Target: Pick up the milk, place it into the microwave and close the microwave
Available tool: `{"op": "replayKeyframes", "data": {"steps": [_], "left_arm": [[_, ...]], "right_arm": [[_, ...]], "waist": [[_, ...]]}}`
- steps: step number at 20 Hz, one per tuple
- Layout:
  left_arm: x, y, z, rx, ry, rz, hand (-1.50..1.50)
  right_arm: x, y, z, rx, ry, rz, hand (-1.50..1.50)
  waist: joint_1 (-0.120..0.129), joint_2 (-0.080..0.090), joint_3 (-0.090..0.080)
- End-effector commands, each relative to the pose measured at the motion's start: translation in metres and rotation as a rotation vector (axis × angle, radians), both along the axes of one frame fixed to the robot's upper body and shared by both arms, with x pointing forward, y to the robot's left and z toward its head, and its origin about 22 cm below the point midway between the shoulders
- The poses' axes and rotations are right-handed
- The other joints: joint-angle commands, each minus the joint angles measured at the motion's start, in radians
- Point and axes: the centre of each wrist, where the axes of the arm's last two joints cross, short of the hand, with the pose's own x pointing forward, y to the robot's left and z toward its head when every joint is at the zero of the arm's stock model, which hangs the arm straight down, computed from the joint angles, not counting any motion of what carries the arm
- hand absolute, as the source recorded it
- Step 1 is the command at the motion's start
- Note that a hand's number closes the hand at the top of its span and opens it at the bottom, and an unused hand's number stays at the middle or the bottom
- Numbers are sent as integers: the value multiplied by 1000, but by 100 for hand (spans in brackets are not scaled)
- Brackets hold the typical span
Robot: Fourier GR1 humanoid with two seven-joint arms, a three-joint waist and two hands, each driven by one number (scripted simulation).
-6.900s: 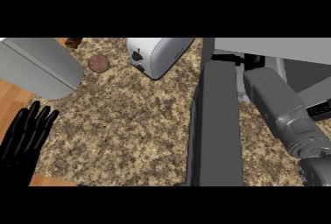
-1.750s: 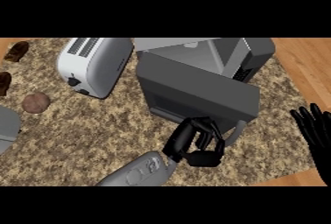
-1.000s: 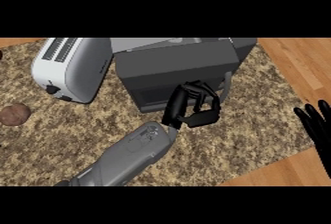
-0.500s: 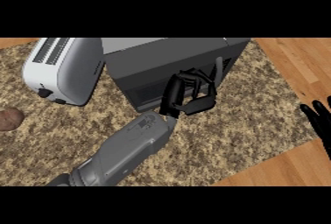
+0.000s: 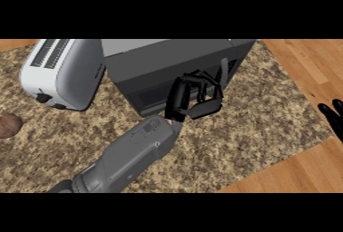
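Note:
The dark grey microwave [image 5: 167,63] stands at the top centre, and its door looks shut against the body. My left hand [image 5: 194,97] is up against the door's front, fingers curled in an arch with nothing held in them. Its grey forearm [image 5: 127,154] comes in from the lower left. The milk is not visible anywhere. My right hand [image 5: 331,115] shows only as dark fingers at the right edge, upright and resting apart from everything.
A white toaster [image 5: 64,72] stands close beside the microwave's left side. A brown round object [image 5: 8,125] lies at the left edge. The speckled counter [image 5: 254,127] ends at the right and lower right, with wooden floor [image 5: 301,172] beyond.
The microwave door has swung from open to shut. My left hand moved with it, up and right onto the door's front. The right hand has slid toward the right edge.

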Motion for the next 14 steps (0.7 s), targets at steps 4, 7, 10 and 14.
{"op": "replayKeyframes", "data": {"steps": [4, 7, 10, 14], "left_arm": [[15, 4, 5, -8, -6, 24, 150], [18, 2, 10, -14, -20, 42, 150], [17, 3, 6, -24, -21, 40, 150], [20, 3, 8, -30, -33, 48, 150]], "right_arm": [[2, -2, 9, 18, -9, 8, -150], [3, -4, 12, 14, -8, 5, -150], [4, -5, 18, 4, -11, 12, -150], [3, -7, 20, -4, 2, 10, -150]], "waist": [[-15, 17, 0], [-21, 13, 2], [-19, 14, 0], [-22, 15, 2]]}}
